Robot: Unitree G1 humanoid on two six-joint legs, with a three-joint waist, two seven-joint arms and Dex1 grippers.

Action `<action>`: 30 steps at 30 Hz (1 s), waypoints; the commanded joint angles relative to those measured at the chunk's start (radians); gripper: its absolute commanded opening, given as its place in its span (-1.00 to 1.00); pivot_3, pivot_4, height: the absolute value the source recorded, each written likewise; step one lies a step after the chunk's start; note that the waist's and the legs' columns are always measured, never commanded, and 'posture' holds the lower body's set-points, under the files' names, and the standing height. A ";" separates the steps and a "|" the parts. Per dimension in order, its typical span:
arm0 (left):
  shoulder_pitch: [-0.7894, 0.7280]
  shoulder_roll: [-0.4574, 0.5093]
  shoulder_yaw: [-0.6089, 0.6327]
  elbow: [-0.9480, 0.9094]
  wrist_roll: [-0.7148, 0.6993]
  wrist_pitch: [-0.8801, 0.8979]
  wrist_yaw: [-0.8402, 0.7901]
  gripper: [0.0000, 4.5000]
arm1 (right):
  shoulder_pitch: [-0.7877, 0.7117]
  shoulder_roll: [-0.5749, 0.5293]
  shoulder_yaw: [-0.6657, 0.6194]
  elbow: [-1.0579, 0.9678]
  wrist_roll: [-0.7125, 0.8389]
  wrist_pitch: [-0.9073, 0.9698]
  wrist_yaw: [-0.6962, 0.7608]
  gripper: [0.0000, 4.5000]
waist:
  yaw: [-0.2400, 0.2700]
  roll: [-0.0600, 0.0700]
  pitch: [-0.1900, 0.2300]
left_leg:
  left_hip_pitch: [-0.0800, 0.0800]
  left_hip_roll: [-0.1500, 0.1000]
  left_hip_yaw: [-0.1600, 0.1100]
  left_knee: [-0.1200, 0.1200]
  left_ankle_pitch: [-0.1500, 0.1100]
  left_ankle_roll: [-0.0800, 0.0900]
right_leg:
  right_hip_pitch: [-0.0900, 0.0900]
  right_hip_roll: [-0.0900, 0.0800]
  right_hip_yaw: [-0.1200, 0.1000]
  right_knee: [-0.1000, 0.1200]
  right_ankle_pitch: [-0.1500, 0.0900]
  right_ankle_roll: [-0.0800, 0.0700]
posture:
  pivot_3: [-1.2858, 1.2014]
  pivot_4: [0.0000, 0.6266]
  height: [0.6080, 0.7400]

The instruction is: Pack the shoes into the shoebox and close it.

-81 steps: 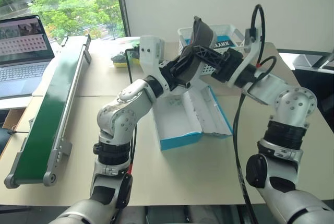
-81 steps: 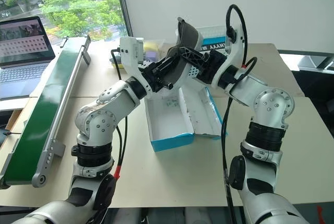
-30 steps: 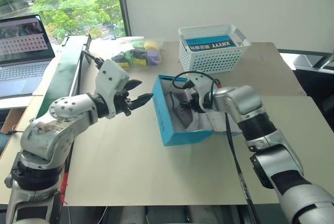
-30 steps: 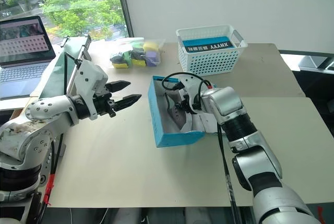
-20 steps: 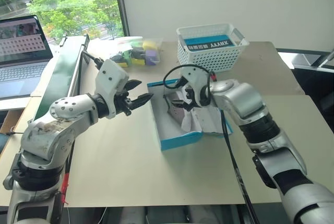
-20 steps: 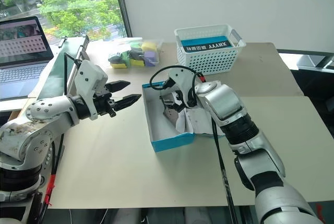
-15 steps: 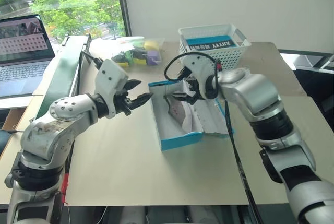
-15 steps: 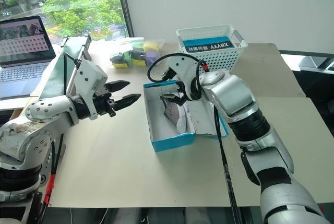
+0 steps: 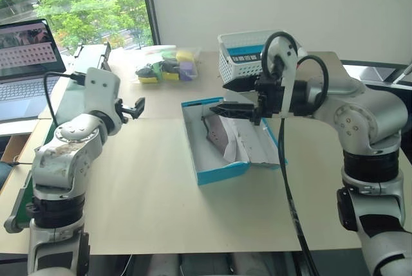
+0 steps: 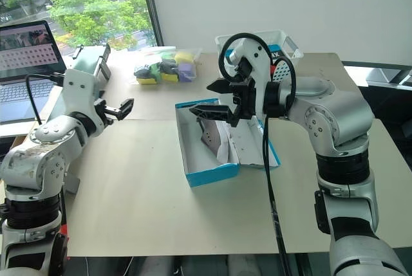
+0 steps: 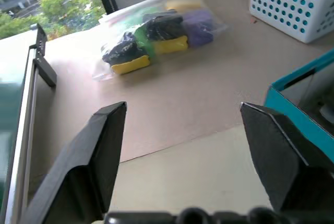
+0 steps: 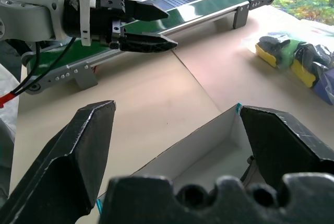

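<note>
While one grey shoe (image 9: 217, 133) lies in the open turquoise shoebox (image 9: 219, 172), long axis along the box, the right gripper (image 9: 230, 98) hangs directly above it, jaws spread wide and empty. Left gripper (image 9: 134, 108): likewise spread and empty, well off to the box's left side, so the right is nearer. Beyond the right gripper: white basket (image 9: 226, 54). Ahead of the left: bagged items (image 11: 156, 31). Lid not yet shut; nothing obstructs, as far as I can judge.

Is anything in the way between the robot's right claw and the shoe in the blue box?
Nothing visible is. The right gripper hangs open just above the shoebox, whose lid is folded back, and the shoe lies uncovered inside beside some white paper. The left gripper is open too, off to the side over bare table.
</note>
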 commanded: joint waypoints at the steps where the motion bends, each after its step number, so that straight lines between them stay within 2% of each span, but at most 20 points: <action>1: 0.005 -0.008 0.133 0.005 0.042 0.021 0.076 1.00 | 0.008 0.022 -0.019 -0.023 0.024 -0.060 0.009 1.00 | 0.000 0.000 0.000 | 0.000 0.000 0.000 0.000 0.000 0.000 | 0.000 0.000 0.000 0.000 0.000 0.000 | 0.03 -0.52 1.00; 4: 0.020 -0.011 0.203 -0.001 0.059 0.032 0.107 1.00 | 0.021 0.046 -0.009 -0.009 -0.004 -0.130 0.010 1.00 | 0.002 0.000 0.000 | 0.000 0.000 0.000 0.000 0.000 0.000 | 0.000 0.000 0.000 0.000 0.000 0.000 | 0.03 -0.52 1.00; 8: 0.030 -0.014 0.236 -0.014 0.068 0.048 0.124 1.00 | 0.031 0.094 -0.017 0.023 -0.032 -0.210 -0.033 1.00 | 0.008 0.000 0.000 | 0.000 0.000 0.000 0.000 0.000 0.000 | 0.000 0.000 0.000 0.000 0.000 0.000 | 0.03 -0.52 1.00; 12: 0.044 -0.013 0.303 -0.010 0.092 0.089 0.167 1.00 | 0.042 0.133 0.003 0.068 -0.114 -0.351 -0.066 1.00 | 0.007 0.000 0.000 | 0.000 0.000 0.000 0.000 0.000 0.000 | 0.000 -0.001 0.000 0.001 0.000 0.000 | 0.03 -0.52 1.00; 14: 0.063 -0.002 0.333 -0.003 0.113 0.086 0.179 1.00 | 0.037 0.134 0.019 0.085 -0.107 -0.344 -0.040 1.00 | 0.005 0.000 0.000 | 0.000 0.000 0.000 0.000 0.000 0.000 | 0.000 -0.001 0.000 0.002 0.000 0.000 | 0.03 -0.52 1.00; 21: 0.117 0.005 0.265 -0.017 0.151 0.027 0.147 1.00 | 0.043 0.134 0.077 0.130 -0.147 -0.370 -0.001 1.00 | 0.003 0.000 0.000 | 0.000 0.000 0.000 0.000 0.000 -0.001 | 0.000 -0.001 0.000 0.003 0.000 0.000 | 0.03 -0.52 1.00; 30: 0.091 -0.037 0.232 0.031 0.158 -0.063 0.125 1.00 | 0.064 0.229 0.104 0.161 -0.215 -0.373 -0.121 1.00 | 0.003 0.000 0.000 | 0.001 0.000 -0.001 0.000 0.000 -0.001 | 0.000 -0.001 0.000 0.004 0.000 0.000 | 0.03 -0.52 1.00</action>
